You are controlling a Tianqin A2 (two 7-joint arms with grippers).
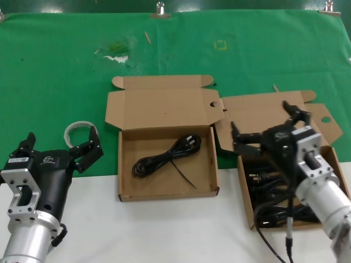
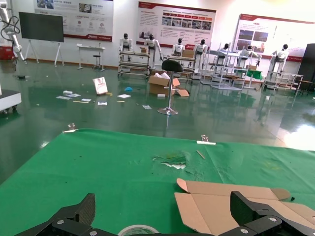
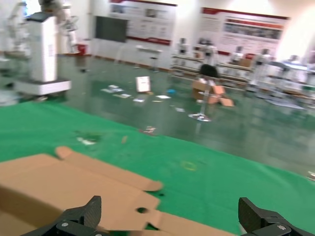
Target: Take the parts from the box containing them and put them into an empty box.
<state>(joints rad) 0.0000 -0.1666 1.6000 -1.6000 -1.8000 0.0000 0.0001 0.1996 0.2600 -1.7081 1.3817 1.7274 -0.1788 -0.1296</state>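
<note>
My right gripper [image 1: 267, 130] hangs open over the full box [image 1: 329, 159]; tangled cords [image 1: 274, 211] could snag together. My left gripper [image 1: 60, 145] idles open.

The right claw [image 1: 269, 129] and its arm hide most of the parts [image 1: 269, 211] in the lower-right box [image 1: 247, 203]; their count is unclear.
</note>
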